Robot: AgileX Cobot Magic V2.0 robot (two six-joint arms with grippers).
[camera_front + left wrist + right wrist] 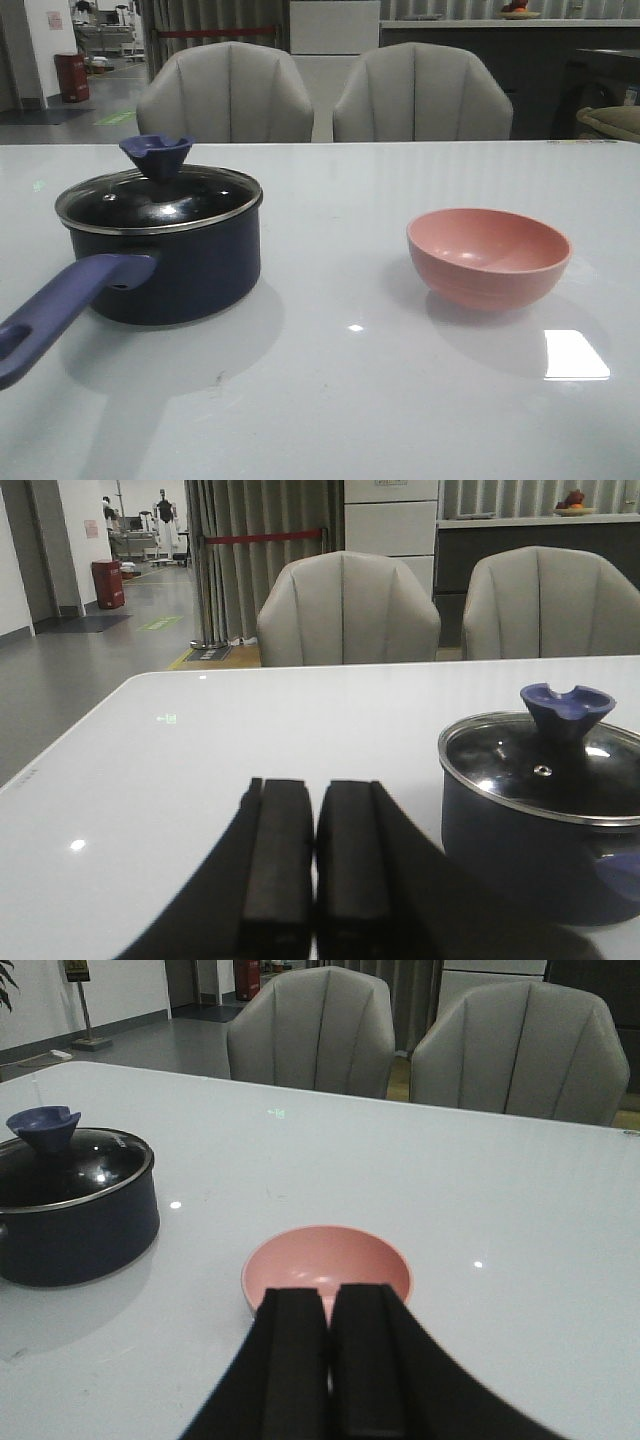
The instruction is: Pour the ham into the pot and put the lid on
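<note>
The dark navy pot [175,265] stands at the left of the table, its purple-blue handle [60,310] pointing toward the front left. The glass lid [160,200] with its blue knob [157,153] sits on the pot. The pot also shows in the left wrist view [540,850] and the right wrist view [70,1220]. No ham shows; the pink bowl [488,255] looks empty. My left gripper [315,800] is shut and empty, left of the pot. My right gripper [330,1300] is shut and empty, just before the bowl [325,1265]. Neither gripper shows in the front view.
Two grey chairs [225,92] [422,92] stand behind the table's far edge. A bright light reflection [575,355] lies on the white table near the bowl.
</note>
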